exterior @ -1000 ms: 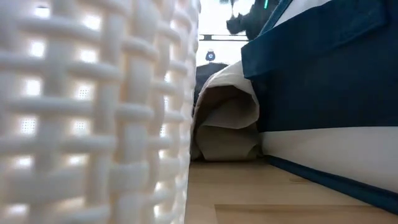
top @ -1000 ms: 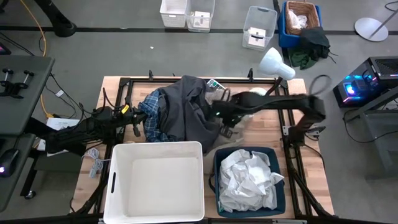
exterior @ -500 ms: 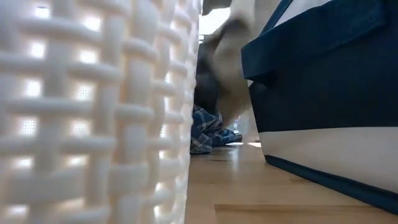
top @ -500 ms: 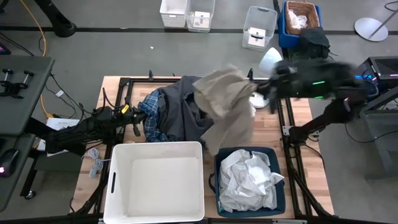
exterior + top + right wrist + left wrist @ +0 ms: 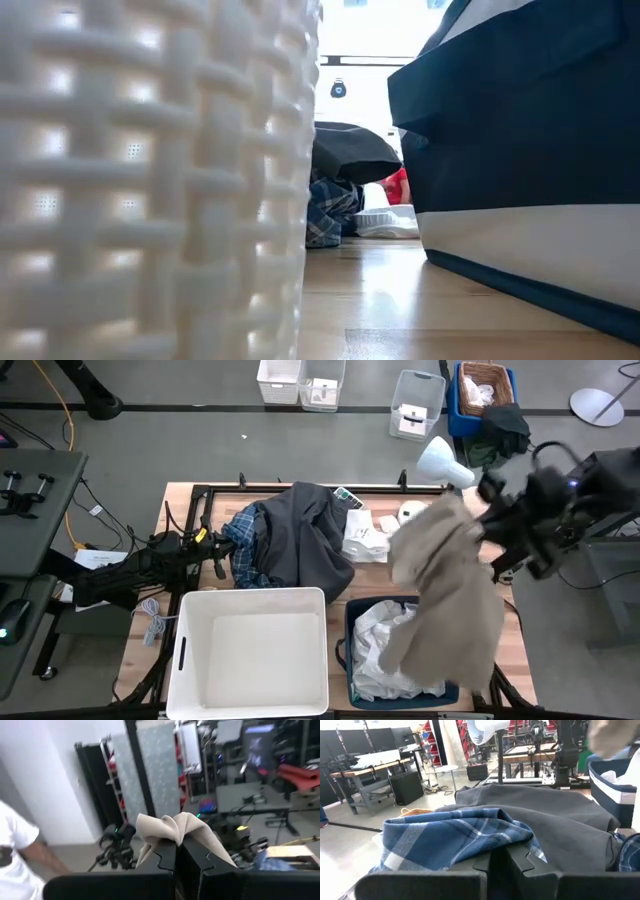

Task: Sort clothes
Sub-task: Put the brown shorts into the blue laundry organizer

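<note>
My right gripper [image 5: 480,520] is raised over the table's right side, shut on the beige khaki garment [image 5: 445,590]. The garment hangs over the blue bin [image 5: 350,622], which holds crumpled white plastic bags. The dark grey garment [image 5: 305,540] lies heaped on the table's far middle, over the blue-and-white plaid shirt [image 5: 245,555]. My left gripper [image 5: 217,565] is shut at the plaid shirt's left edge; I cannot tell whether it touches the shirt. My right gripper pinches a bunched fold of the beige garment [image 5: 175,827] between its two fingers, several layers together. The cloth stands up past the fingertips [image 5: 167,855] in the wrist view. The rest hangs slack below the gripper, its lower end [image 5: 430,670] over the blue bin.
A white woven basket [image 5: 250,600] stands at the near left, beside the blue bin. A white paper or cloth piece [image 5: 365,540] and a lamp's round white base [image 5: 412,512] lie at the far middle. A person in a white shirt [image 5: 15,845] shows beyond the table.
My right gripper has risen from the pile and swung toward the table's right edge with the beige garment. The garment has been lifted clear of the dark grey one and now hangs over the blue bin.
</note>
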